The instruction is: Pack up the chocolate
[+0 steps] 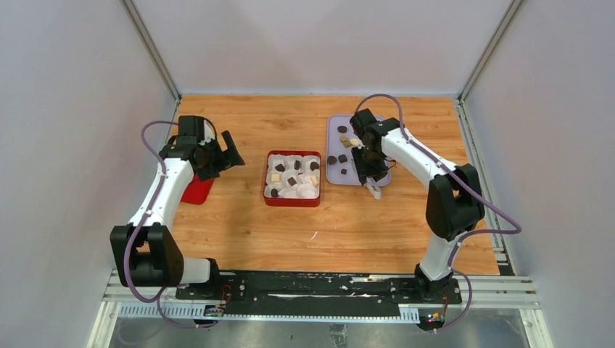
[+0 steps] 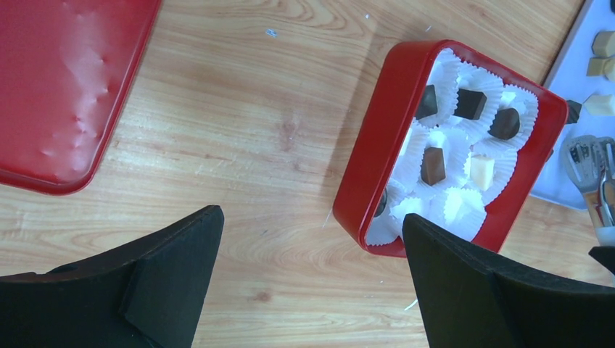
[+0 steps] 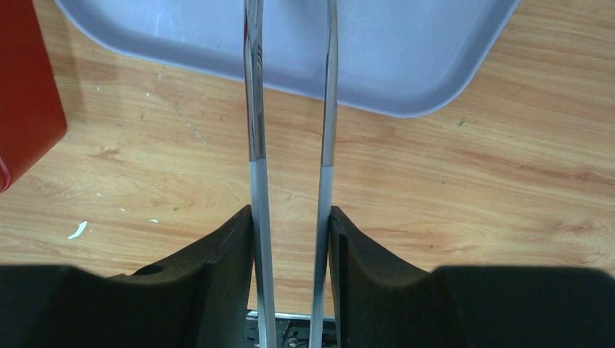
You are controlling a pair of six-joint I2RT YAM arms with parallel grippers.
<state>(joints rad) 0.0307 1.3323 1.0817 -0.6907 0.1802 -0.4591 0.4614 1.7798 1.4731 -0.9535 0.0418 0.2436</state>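
Note:
The red box [image 1: 270, 190] sits mid-table, lined with white paper cups; several hold chocolate pieces [image 2: 433, 165], dark, mid brown and cream. More chocolate pieces [image 1: 342, 130] lie on the lavender tray [image 1: 335, 174] to its right. My right gripper [image 1: 368, 170] is over the tray's near edge, shut on metal tongs [image 3: 254, 109]. The tongs' arms stand apart and reach over the tray [image 3: 406, 58]; their tips are out of the right wrist view. My left gripper [image 1: 221, 156] is open and empty, left of the box [image 2: 377, 145], above bare wood.
A red lid [image 1: 196, 190] lies at the left under my left arm, also in the left wrist view [image 2: 65, 87]. White walls with metal posts enclose the table on three sides. Small white crumbs lie on the wood near the box.

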